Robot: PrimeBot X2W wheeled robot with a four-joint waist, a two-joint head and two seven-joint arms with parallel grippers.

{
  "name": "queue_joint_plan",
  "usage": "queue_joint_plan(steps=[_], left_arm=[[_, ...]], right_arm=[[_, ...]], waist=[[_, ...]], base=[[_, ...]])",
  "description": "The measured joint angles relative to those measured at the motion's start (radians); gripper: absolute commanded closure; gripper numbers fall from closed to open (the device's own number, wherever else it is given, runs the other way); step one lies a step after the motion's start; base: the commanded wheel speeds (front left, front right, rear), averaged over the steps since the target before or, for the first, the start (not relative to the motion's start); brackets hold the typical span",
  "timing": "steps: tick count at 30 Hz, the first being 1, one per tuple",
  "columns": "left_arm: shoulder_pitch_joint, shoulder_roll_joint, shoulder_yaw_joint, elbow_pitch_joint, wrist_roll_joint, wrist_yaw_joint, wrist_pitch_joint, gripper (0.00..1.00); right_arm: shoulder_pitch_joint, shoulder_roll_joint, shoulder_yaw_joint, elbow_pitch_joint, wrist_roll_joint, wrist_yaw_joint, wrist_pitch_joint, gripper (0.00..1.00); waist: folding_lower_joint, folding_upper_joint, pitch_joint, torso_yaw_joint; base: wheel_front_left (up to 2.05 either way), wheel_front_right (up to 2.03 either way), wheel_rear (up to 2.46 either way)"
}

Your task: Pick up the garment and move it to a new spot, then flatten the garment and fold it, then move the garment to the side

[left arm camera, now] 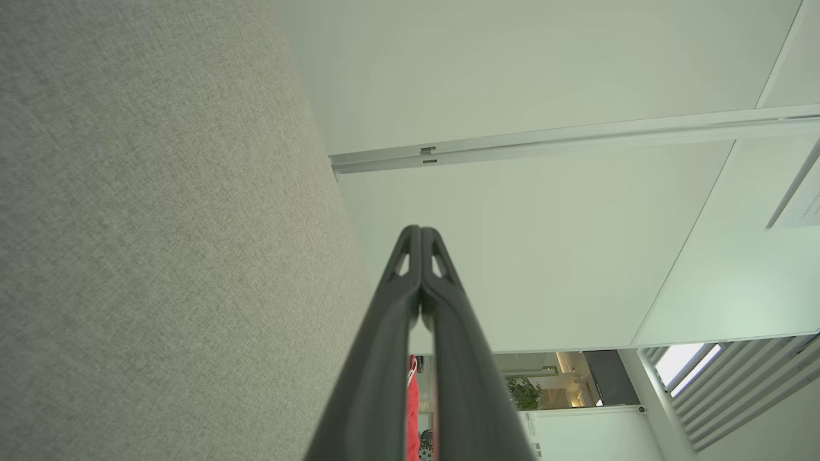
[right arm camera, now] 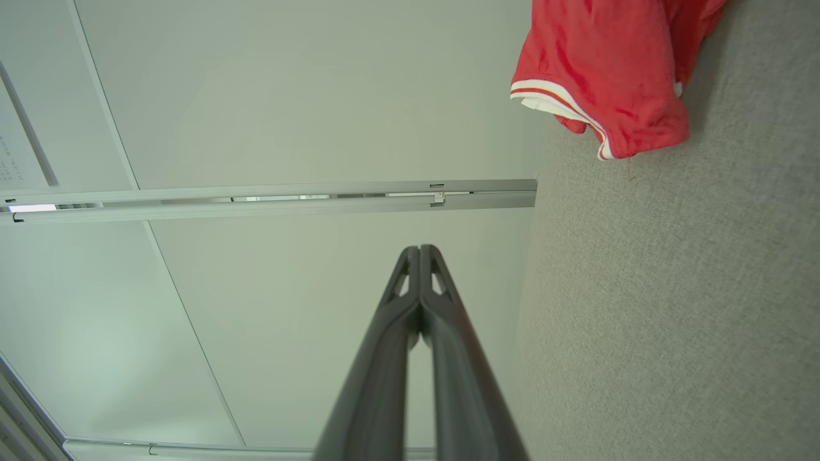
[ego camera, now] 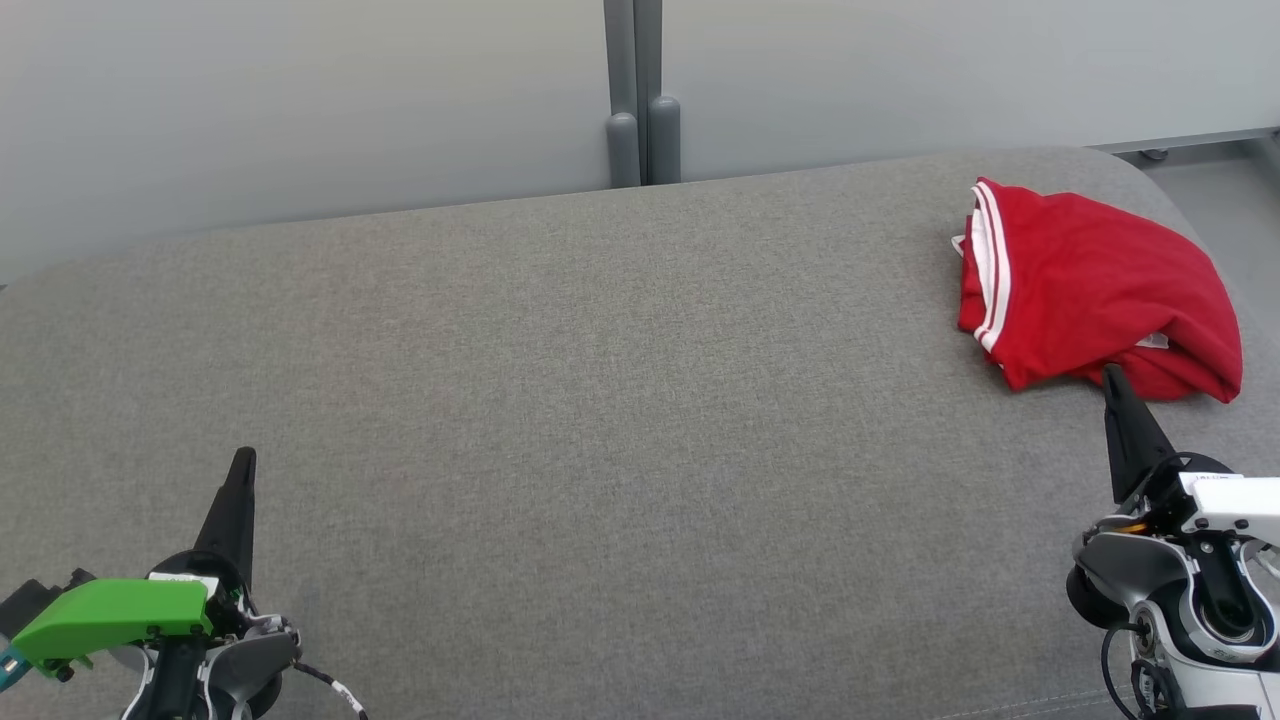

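Lying in a loose, doubled-over heap, the red garment (ego camera: 1090, 290) sits at the far right end of the grey fabric surface (ego camera: 600, 400), its white-striped hem turned toward the middle. The right wrist view shows the same striped edge (right arm camera: 608, 70) drooping over the cloth, rumpled rather than squared.

The left gripper (ego camera: 243, 462) hangs low at the near left, well apart from the garment. Its fingers are pressed together with nothing between them, as the left wrist view confirms (left arm camera: 421, 234). The right gripper (ego camera: 1112, 378) points up at the near right, its tip just short of the garment's near edge. Its fingers are likewise closed and empty (right arm camera: 419, 251). Both arms look parked, I judge, leaving the middle of the surface free for spreading cloth.

A heap at the side fits a garment waiting to be carried to the middle. It fits equally one roughly folded and set aside.

No brand shows on the garment. A small white label (ego camera: 1155, 342) peeks out, too small to read. A notice (left arm camera: 808, 208) on the wall carries tiny, unreadable print.
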State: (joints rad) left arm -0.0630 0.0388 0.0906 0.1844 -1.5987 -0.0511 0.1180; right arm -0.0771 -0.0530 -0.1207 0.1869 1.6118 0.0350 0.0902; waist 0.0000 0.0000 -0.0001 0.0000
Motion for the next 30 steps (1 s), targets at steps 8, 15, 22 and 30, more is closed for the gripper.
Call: queue_joint_plan(steps=[8,15,22,30], left_arm=[[0.000,0.000,0.000,-0.001,0.000,0.000,0.000,1.00],[0.000,0.000,0.000,-0.001,0.000,0.000,0.000,1.00],[0.000,0.000,0.000,-0.001,0.000,0.000,0.000,1.00],[0.000,0.000,-0.001,-0.002,0.000,0.000,0.000,1.00]], right_arm=[[0.000,0.000,0.000,0.000,0.000,0.000,0.000,1.00],[0.000,0.000,0.000,0.000,0.000,0.000,0.000,1.00],[0.000,0.001,0.000,0.000,0.000,0.000,0.000,1.00],[0.000,0.001,0.000,0.000,0.000,0.000,0.000,1.00]], waist=[[0.0000,0.0000,0.000,0.000],[0.0000,0.0000,0.000,0.000],[0.0000,0.0000,0.000,0.000],[0.0000,0.0000,0.000,0.000]], base=[[0.00,0.00,0.00],[0.00,0.00,0.00],[0.00,0.00,0.00],[0.00,0.00,0.00]])
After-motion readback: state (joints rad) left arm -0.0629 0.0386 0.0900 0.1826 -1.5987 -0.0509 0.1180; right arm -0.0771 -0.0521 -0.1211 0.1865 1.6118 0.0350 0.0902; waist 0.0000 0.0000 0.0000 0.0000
